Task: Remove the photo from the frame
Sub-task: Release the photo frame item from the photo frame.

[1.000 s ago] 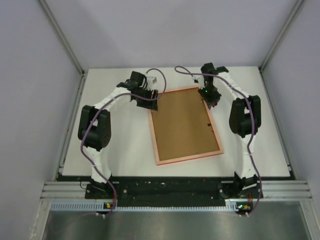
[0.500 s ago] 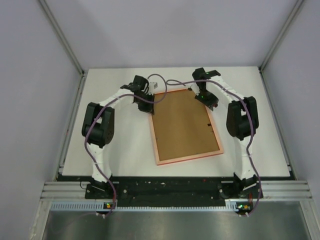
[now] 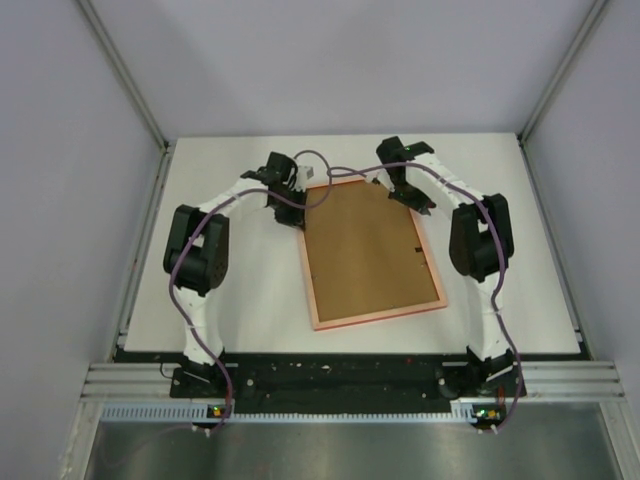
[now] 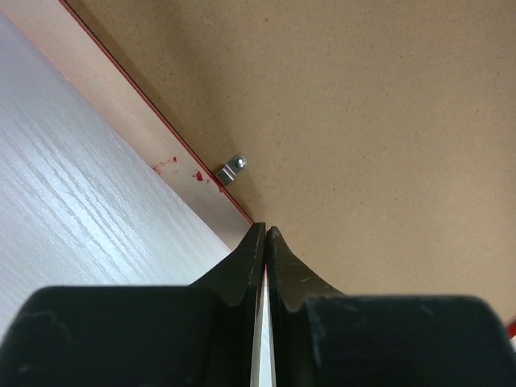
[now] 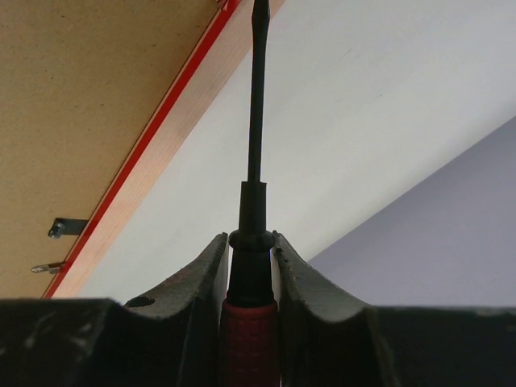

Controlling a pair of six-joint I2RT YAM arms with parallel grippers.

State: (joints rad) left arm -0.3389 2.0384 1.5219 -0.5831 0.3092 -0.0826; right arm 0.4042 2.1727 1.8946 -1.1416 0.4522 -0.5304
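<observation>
The frame [image 3: 366,252] lies face down on the white table, brown back up inside a reddish rim [image 4: 121,105]. The photo is hidden under that back. My left gripper [image 3: 297,212] is at the frame's far left corner. It is shut, its tips [image 4: 264,230] at the line where the rim meets the brown backing [image 4: 363,121], beside a small metal tab [image 4: 232,168]. My right gripper [image 3: 417,202] hovers at the far right corner, shut on a screwdriver [image 5: 256,105] with a red handle. The black shaft points in toward the rim [image 5: 161,153] from over the table.
Two metal tabs [image 5: 63,228] stick out from the rim over the backing on the right side. Grey walls enclose the white table [image 3: 520,260] at the back and sides. Purple cables [image 3: 340,172] trail over the frame's far edge.
My left gripper has gone from open to shut at the far left corner. My right wrist has swung a little left along the frame's far edge, still holding the screwdriver.
</observation>
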